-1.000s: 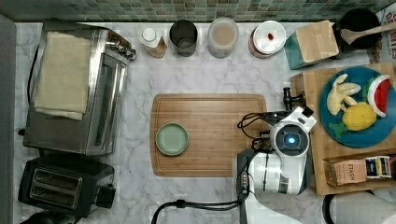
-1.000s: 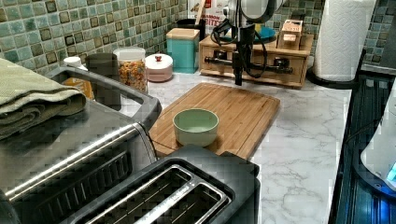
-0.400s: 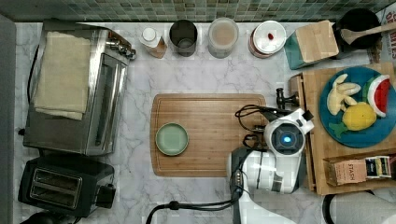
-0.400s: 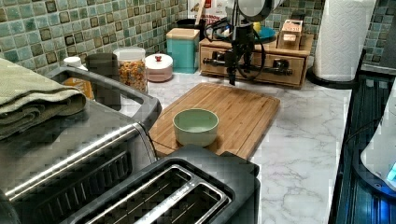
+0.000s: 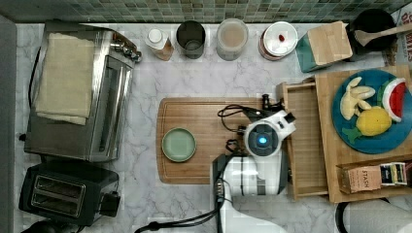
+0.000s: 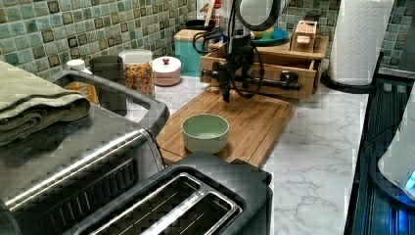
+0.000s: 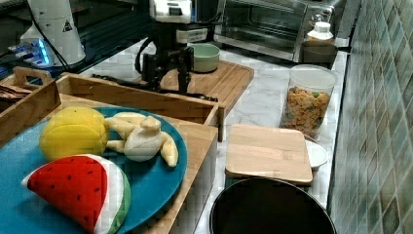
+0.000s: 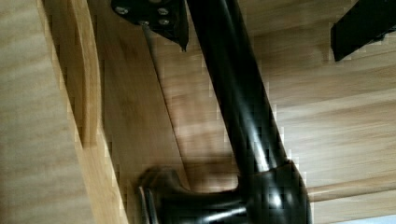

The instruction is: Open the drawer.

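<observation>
**Drawer drawn partway, fingers astride the bar**

In the left view the bowl (image 6: 205, 132) sat nearest on the cutting board (image 6: 244, 122); beyond it the gripper (image 6: 231, 78) stood with fingers spread, one on either side of the black handle (image 6: 254, 82), not clamped. The drawer (image 5: 306, 141) stuck out from the bamboo stand (image 5: 340, 160) over the board's edge. It looked light, rigid and free-sliding; the round metal bar, likely slick, is the only sensible hold. The top view revealed its exposed ribbed bottom, hidden in the left view.

Light bamboo drawer (image 5: 305, 141), black bar handle (image 6: 259, 82), pale green bowl (image 5: 179, 144).
</observation>
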Available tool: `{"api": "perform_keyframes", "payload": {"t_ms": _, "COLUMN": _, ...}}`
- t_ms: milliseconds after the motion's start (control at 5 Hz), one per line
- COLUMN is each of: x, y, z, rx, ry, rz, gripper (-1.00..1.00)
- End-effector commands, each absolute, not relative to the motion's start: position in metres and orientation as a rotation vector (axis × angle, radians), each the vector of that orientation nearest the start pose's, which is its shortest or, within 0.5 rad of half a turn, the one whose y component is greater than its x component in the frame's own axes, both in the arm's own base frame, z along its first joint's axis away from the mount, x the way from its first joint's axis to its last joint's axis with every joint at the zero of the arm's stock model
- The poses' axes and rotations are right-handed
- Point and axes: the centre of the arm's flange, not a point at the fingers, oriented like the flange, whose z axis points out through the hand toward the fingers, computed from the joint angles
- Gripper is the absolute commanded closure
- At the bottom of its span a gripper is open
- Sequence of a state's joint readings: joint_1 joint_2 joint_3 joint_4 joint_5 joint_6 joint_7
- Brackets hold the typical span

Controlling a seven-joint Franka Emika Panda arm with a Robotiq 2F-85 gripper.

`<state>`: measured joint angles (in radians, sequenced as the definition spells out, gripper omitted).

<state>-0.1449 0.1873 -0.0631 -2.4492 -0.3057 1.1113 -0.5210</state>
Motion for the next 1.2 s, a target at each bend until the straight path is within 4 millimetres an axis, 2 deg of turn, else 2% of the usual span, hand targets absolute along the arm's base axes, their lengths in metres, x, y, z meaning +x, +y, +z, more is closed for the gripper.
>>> {"api": "perform_keyframes", "payload": {"t_ms": 200, "x": 0.4356, "y": 0.1043, "z": 0.2297, "rx": -3.249, "ry": -0.193, "rz": -0.017, "gripper": -1.0}}
{"api": "perform_keyframes", "payload": {"t_ms": 1200, "x": 0.4354, "y": 0.1043, "z": 0.2296, "rx": -3.249, "ry": -0.194, "rz": -0.016, "gripper": -1.0}}
